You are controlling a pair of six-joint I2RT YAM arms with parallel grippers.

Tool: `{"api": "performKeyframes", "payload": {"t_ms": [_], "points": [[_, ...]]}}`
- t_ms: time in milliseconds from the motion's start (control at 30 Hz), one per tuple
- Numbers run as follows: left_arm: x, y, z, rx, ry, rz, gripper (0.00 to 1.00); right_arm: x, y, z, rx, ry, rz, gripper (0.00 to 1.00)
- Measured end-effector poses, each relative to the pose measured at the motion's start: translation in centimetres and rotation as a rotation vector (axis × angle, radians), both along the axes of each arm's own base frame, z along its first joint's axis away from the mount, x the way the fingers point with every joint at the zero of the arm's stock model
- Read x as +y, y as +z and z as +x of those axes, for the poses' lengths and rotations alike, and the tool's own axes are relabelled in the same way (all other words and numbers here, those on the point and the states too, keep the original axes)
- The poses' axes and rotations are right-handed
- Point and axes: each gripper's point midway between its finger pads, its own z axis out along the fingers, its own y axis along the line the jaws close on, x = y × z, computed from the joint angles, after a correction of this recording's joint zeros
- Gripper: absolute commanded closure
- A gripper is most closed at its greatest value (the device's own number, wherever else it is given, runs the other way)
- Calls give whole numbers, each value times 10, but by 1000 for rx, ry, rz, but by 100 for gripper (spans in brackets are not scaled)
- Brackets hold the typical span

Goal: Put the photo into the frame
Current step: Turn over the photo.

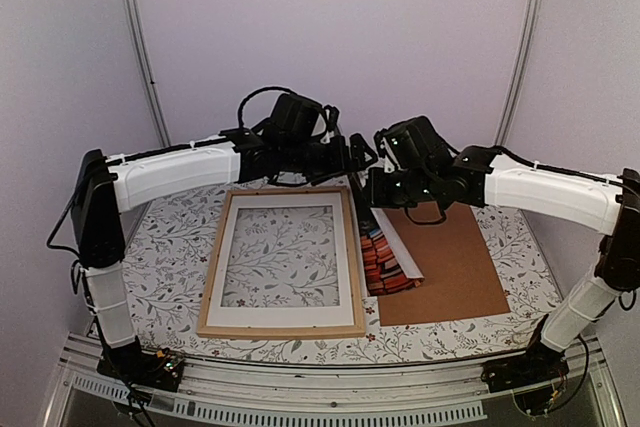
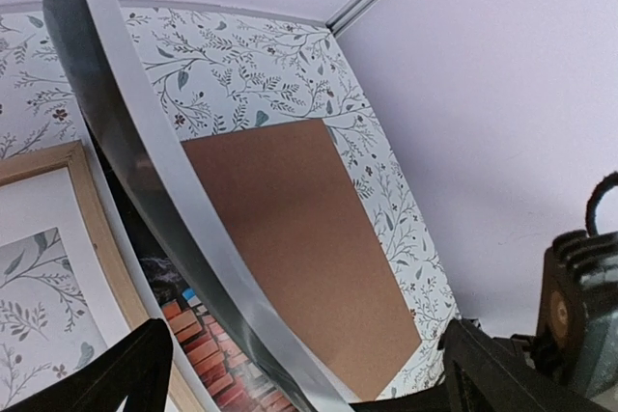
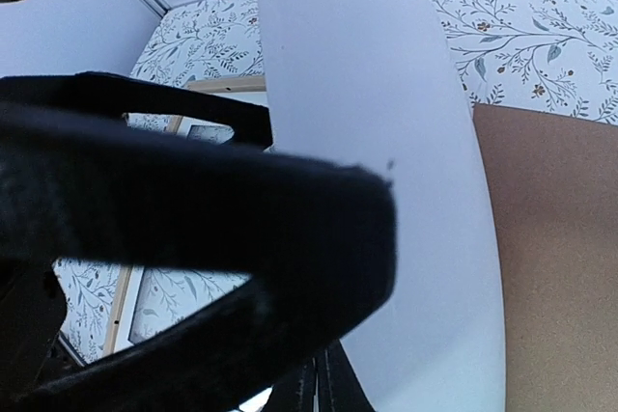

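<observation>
While the right gripper (image 1: 366, 188) grips it, the photo (image 1: 386, 262) tilts — beside the frame (image 1: 280, 329).

On the desk (image 1: 180, 217), white with grey leafy sprigs: left of centre, flat, the frame (image 1: 280, 329) with a white mat (image 1: 285, 316) inside; just right, flat, a brown board (image 1: 450, 257); between them, tilted, the photo (image 1: 385, 257), lower end down.

frame (image 1: 283, 328) left, photo (image 1: 388, 259) middle, board (image 1: 455, 262) right
</observation>
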Motion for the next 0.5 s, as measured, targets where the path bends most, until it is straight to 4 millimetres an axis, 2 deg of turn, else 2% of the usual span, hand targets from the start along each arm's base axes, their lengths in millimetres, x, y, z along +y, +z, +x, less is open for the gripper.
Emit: {"api": "performKeyframes", "payload": {"t_ms": [200,333,500], "points": [[15,-16,9,20,40,26,3,16,-3,-4,-7,6,-6,96],[24,-25,15,26,68,46,4,22,-14,-5,2,5,-23,95],[29,-33,17,33,85,64,11,34,-23,-4,3,6,-45,94]]}}
